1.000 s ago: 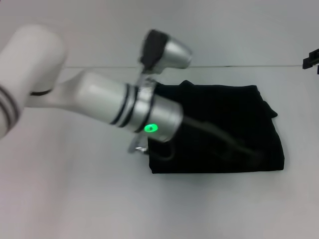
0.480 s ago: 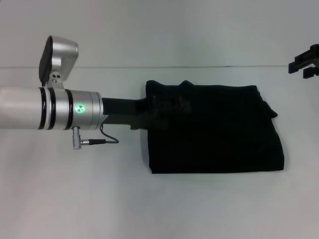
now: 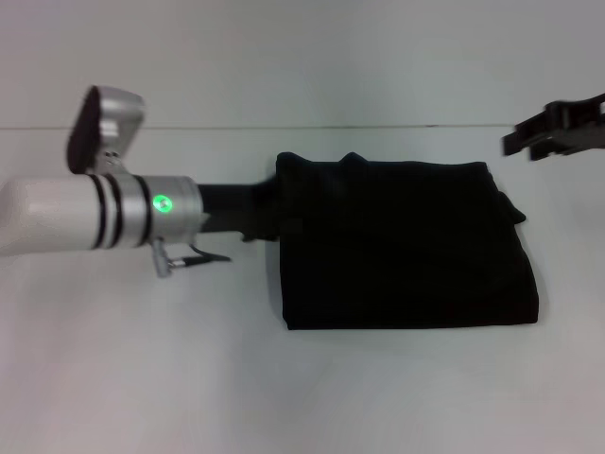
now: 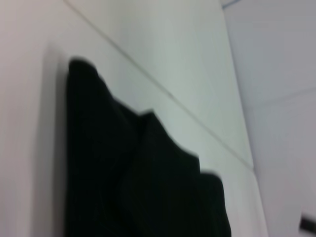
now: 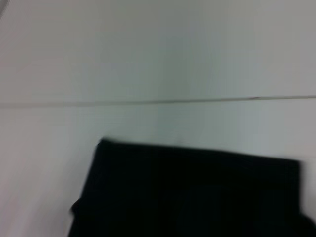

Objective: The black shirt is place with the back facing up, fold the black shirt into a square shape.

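Observation:
The black shirt (image 3: 406, 246) lies folded into a rough rectangle on the white table, right of the middle, with a small bump of cloth at its far left corner. No lettering shows. My left gripper (image 3: 269, 203) reaches in from the left and sits at the shirt's left edge near the far corner, black against the black cloth. My right gripper (image 3: 553, 132) hovers above the table beyond the shirt's far right corner, apart from it. The shirt also shows in the left wrist view (image 4: 138, 187) and the right wrist view (image 5: 197, 192).
The white table (image 3: 284, 397) spreads around the shirt on all sides. A thin seam (image 3: 397, 127) runs across it just behind the shirt. A short cable (image 3: 194, 260) hangs under my left wrist.
My left arm has swung off the shirt to the left and now lies level, with its gripper at the shirt's left edge. My right gripper has come in from the right.

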`<action>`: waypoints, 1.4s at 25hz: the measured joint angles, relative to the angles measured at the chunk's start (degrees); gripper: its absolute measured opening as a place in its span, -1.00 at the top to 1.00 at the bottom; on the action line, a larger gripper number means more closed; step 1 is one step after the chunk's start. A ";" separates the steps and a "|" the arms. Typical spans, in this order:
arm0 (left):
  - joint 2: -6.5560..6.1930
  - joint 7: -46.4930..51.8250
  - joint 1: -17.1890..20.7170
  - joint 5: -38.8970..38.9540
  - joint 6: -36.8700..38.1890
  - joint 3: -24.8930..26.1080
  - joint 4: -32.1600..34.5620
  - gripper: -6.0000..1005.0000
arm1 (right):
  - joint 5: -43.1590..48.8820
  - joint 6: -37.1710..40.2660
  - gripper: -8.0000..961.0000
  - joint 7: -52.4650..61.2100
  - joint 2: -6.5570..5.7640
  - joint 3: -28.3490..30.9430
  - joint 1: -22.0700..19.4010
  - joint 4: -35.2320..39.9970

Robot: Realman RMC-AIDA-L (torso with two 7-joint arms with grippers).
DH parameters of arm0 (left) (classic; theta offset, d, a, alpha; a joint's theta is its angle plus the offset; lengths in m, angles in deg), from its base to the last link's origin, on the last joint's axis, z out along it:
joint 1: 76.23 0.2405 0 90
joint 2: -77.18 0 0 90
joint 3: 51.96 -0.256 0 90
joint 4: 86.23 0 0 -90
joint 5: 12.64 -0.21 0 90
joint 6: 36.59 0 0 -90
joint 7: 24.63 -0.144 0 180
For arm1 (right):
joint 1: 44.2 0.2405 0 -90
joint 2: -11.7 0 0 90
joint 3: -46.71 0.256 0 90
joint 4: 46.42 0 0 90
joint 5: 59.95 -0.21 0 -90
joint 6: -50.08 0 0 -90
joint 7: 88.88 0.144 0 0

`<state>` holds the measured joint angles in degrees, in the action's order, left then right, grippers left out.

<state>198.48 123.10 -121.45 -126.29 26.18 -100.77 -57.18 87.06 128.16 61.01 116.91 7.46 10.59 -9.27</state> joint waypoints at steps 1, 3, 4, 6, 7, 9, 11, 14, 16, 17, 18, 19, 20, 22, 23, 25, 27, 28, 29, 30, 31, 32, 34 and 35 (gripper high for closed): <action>-0.31 0.00 0.41 -0.01 0.12 0.60 0.61 -0.89 | -0.20 0.74 0.01 -2.59 0.56 -0.13 0.50 0.00; -1.05 0.00 1.53 -0.25 1.25 2.27 2.21 -0.89 | -0.29 1.69 0.01 -6.87 1.55 -1.01 1.45 -0.04; -1.57 0.01 2.41 -0.38 2.23 3.61 3.30 -0.89 | -0.20 2.24 0.01 -11.02 2.67 -3.61 2.38 -0.08; -2.22 0.00 3.44 -0.54 4.01 6.28 4.67 -0.89 | -0.04 2.27 0.01 -12.88 3.16 -5.44 2.77 -0.07; -2.42 0.00 3.99 -0.79 4.98 7.98 5.40 -0.89 | 0.16 1.86 0.01 -14.64 3.83 -7.83 3.12 0.12; -2.77 -0.03 5.04 -1.51 6.89 11.53 6.85 -0.89 | 0.30 0.83 0.01 -17.02 5.11 -11.78 3.52 0.79; -2.97 -0.07 6.01 -1.99 8.28 13.86 7.99 -0.89 | 0.33 -0.69 0.02 -19.98 6.93 -14.97 3.66 2.32; -3.03 -0.22 6.71 -2.05 8.67 14.88 8.47 -0.89 | 0.28 -2.07 0.03 -25.64 9.94 -16.02 3.37 5.71; -2.99 -0.58 6.84 -2.06 8.62 15.23 8.28 -0.89 | 0.09 -3.01 0.03 -28.46 11.36 -16.05 3.22 7.28; -2.92 -0.73 6.86 -2.06 8.52 15.33 8.11 -0.89 | -0.03 -3.51 0.04 -29.24 11.79 -16.05 3.37 7.39; -2.82 -0.83 6.87 -2.06 8.40 15.37 8.00 -0.89 | -0.09 -3.83 0.04 -29.74 12.12 -16.13 3.65 7.36; -2.75 -0.87 6.87 -2.06 8.30 15.39 7.94 -0.89 | -0.10 -4.12 0.04 -30.13 12.43 -16.39 4.06 7.13; -2.75 -0.87 6.87 -2.06 8.30 15.39 7.94 -0.89 | -0.06 -4.40 0.04 -30.41 12.73 -17.04 4.38 6.66; -2.68 -1.36 6.89 -1.79 8.14 15.47 7.83 -0.89 | 0.66 -5.71 0.05 -30.48 13.46 -20.12 5.13 5.12; -2.67 -1.44 6.90 -1.75 8.12 15.48 7.82 -0.89 | 0.66 -5.71 0.05 -30.48 13.46 -20.12 5.13 5.12; -2.66 -1.47 6.90 -1.72 8.00 15.50 7.82 -0.89 | 1.05 -6.79 0.06 -29.99 13.67 -21.63 5.43 4.15; -2.65 -1.51 6.90 -1.64 7.86 15.51 7.82 -0.89 | 1.12 -7.40 0.07 -29.64 13.76 -22.32 5.72 2.92; -2.62 -1.54 6.89 -1.62 7.79 15.51 7.82 -0.89 | 1.13 -7.74 0.07 -29.56 13.81 -22.51 5.82 2.41; -2.60 -1.60 6.90 -1.61 7.70 15.52 7.82 -0.89 | 1.13 -8.16 0.07 -29.40 13.85 -22.74 5.88 1.95; -2.58 -1.64 6.90 -1.60 7.65 15.53 7.82 -0.89 | 1.14 -8.74 0.08 -29.05 13.87 -23.23 5.90 1.44; -2.57 -1.65 6.90 -1.59 7.63 15.54 7.82 -0.89 | 1.15 -9.32 0.08 -28.59 13.89 -23.82 5.91 0.96; -2.57 -1.66 6.90 -1.58 7.62 15.55 7.82 -0.89 | 1.15 -9.84 0.08 -28.08 13.90 -24.57 5.91 0.48; -2.50 -1.68 6.90 -1.56 7.62 15.56 7.83 -0.89 | 1.27 -11.13 0.09 -26.92 13.91 -26.19 5.92 -0.28; -2.46 -1.73 6.90 -1.55 7.62 15.57 7.84 -0.89 | 1.54 -11.97 0.09 -25.88 13.91 -27.02 5.93 -0.58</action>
<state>196.02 121.38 -114.55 -127.84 33.80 -85.20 -49.34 88.60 116.19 35.13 130.82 -19.56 16.52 -9.85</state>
